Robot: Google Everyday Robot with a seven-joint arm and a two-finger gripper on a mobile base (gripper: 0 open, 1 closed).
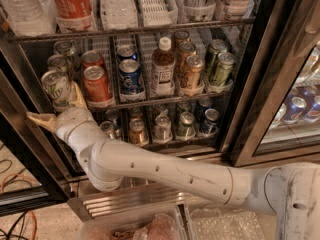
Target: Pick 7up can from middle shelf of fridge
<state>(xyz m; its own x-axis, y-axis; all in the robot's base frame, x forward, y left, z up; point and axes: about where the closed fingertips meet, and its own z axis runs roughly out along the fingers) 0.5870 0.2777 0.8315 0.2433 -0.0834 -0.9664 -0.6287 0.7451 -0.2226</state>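
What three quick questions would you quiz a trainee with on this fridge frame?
1. True or false: the gripper is at the left end of the middle shelf, just below the 7up can.
2. Where does the red can stand relative to the 7up can? A) right beside it, on its right B) on its left C) one shelf down
3. What kind of container fills the rack above the middle shelf?

Key: 1 true; 2 A; 3 large bottles.
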